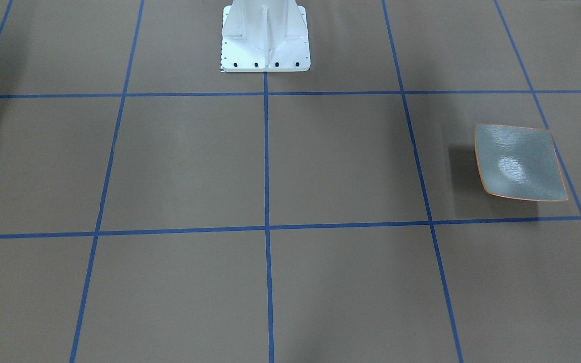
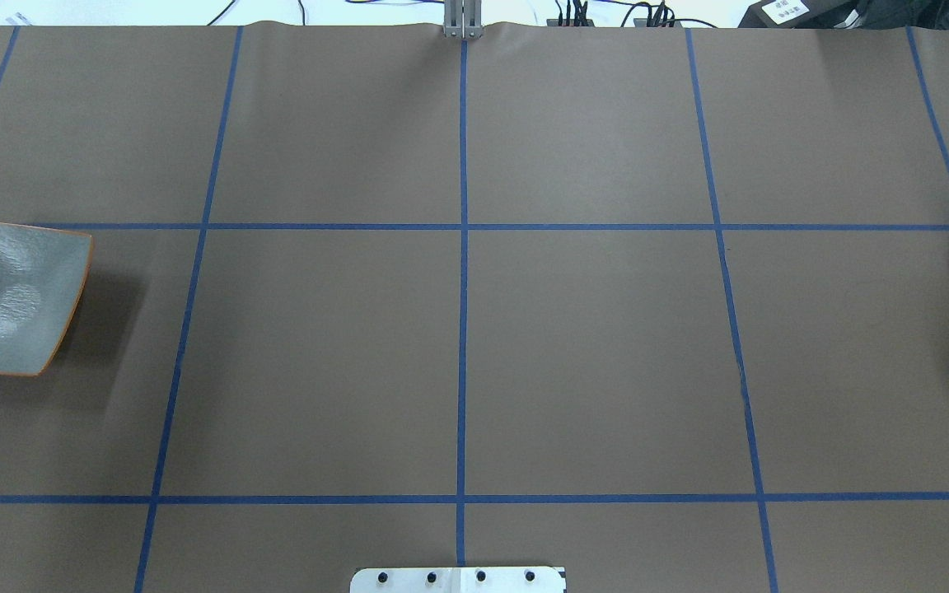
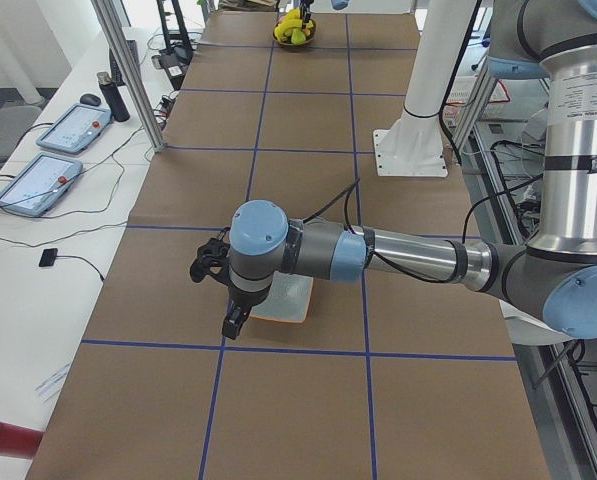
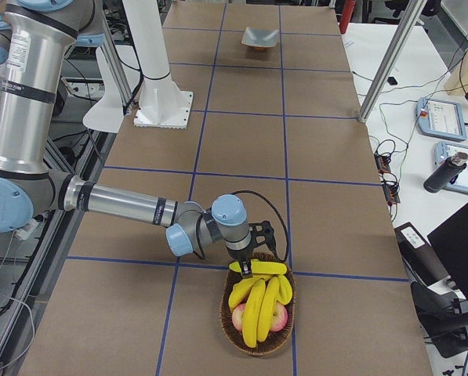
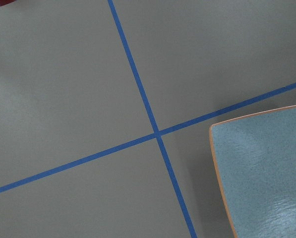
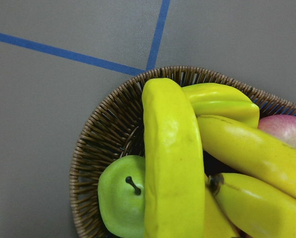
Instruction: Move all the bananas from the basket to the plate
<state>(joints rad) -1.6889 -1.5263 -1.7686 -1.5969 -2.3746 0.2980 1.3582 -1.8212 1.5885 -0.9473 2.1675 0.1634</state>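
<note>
Both openings I cannot tell: left gripper [image 3: 234,323] by the plate [image 3: 292,297], right gripper [image 4: 246,268] over the bananas [image 4: 259,301].

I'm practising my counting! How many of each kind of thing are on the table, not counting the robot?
Bananas: 4
Pinkish round fruits: 2
Green apple: 1
Ridged yellow fruit: 1
Wicker basket: 1
Square plate: 1
Total: 10
</note>
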